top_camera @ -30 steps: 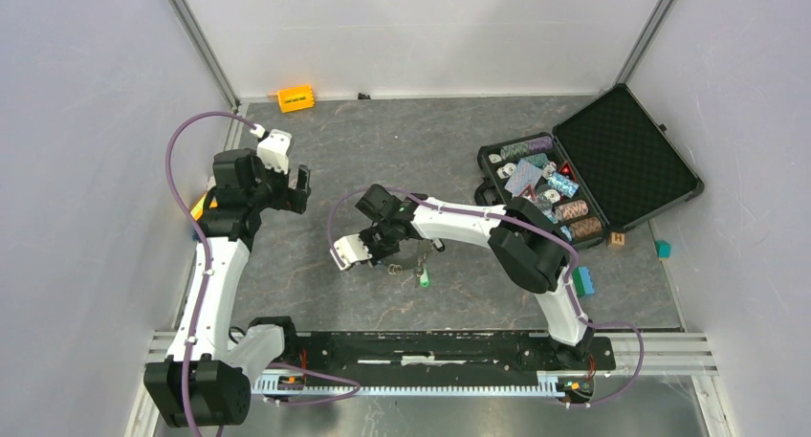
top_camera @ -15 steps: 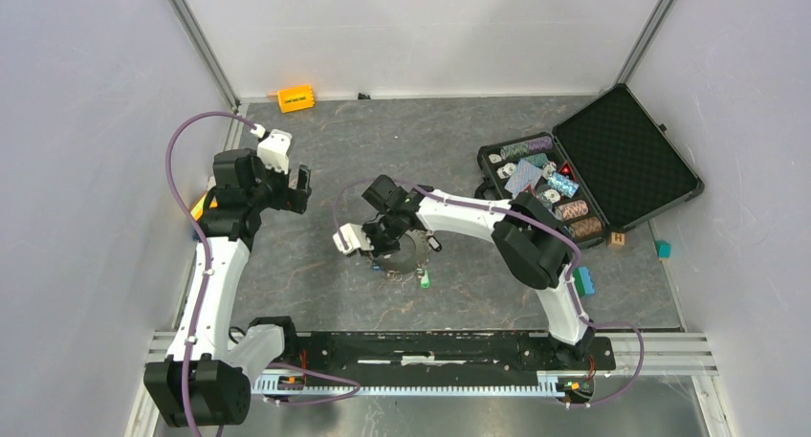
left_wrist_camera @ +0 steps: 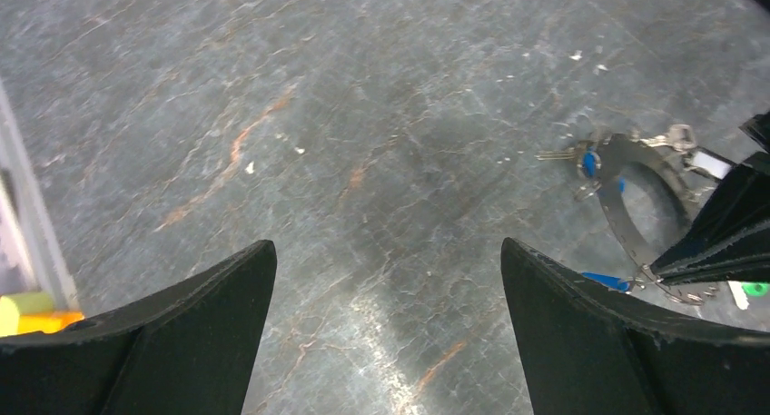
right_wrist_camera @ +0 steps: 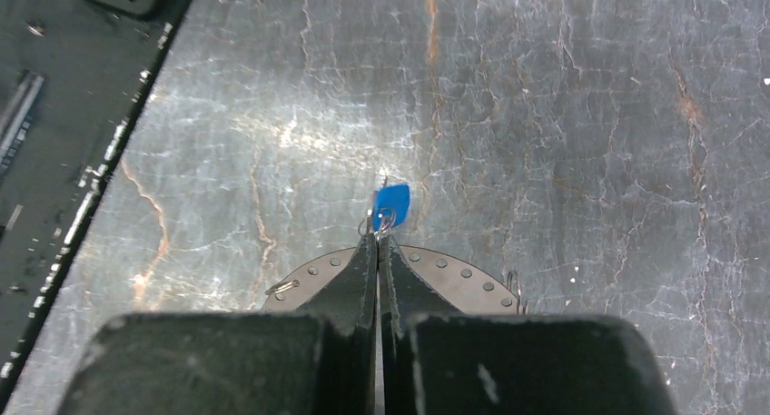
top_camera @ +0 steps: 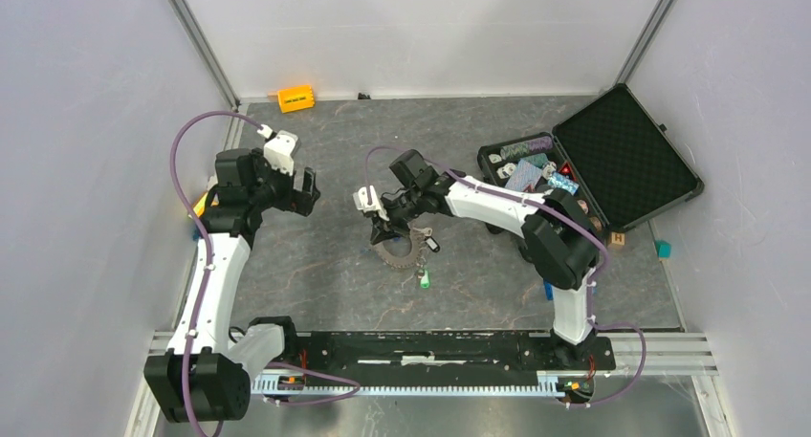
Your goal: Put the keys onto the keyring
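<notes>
The keyring, a thin flat grey metal band drilled with small holes and jagged at its rim, is seen near the middle of the dark, veined, stone-like table. The right gripper is pressed fully together, its tapered black tips laid on the band's rim, where a fine wire loop and an oblong blue tag protrude; what is nipped cannot be told. A green-tagged key is found at the ring's five o'clock and a black-tagged key at three. The left gripper is spread wide, holding nothing, at ten o'clock, well apart.
</notes>
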You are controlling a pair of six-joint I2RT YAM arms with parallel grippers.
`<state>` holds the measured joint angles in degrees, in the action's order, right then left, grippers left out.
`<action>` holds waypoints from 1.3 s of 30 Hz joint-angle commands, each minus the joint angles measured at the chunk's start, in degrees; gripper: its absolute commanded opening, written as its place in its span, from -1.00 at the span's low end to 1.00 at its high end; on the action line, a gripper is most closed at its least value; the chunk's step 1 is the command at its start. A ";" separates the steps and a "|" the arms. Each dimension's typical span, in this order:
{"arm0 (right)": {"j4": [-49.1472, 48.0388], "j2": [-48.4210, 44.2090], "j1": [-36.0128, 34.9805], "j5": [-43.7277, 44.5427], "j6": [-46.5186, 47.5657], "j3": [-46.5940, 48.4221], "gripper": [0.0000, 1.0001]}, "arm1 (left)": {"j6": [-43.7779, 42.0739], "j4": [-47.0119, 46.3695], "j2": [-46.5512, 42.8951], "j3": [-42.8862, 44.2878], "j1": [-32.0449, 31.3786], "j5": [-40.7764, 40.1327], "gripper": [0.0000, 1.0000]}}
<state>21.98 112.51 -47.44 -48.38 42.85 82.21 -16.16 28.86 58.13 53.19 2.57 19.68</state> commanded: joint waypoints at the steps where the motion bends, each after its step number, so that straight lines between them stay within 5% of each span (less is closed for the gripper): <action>1: -5.33 -6.14 0.88 -5.41 -5.17 -2.01 -1.00 | -4.43 0.43 -0.71 -0.43 0.26 12.33 0.97; 11: -14.46 -20.28 5.49 -9.57 -18.10 -9.60 -1.00 | -10.09 1.57 -2.05 -0.11 -3.24 36.62 0.76; 20: -29.60 -30.20 8.72 -11.92 -32.20 -18.72 -1.00 | -12.32 -0.73 -0.45 2.81 -17.29 38.05 0.47; 24: -38.19 -32.14 10.37 -13.46 -39.56 -22.65 -1.00 | -11.65 -6.55 -0.27 1.75 -19.02 40.84 0.35; 30: -63.57 -32.08 12.66 -16.36 -60.27 -29.67 -1.00 | -16.22 -8.03 2.00 2.79 -20.90 43.32 -0.01; 39: -78.67 -30.78 13.07 -16.60 -72.11 -32.90 -1.00 | -20.28 -8.38 7.87 7.51 -24.44 45.42 -0.07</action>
<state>-44.29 82.17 -34.52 -63.92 -22.11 49.76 -33.43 23.03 64.03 55.88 -20.69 61.54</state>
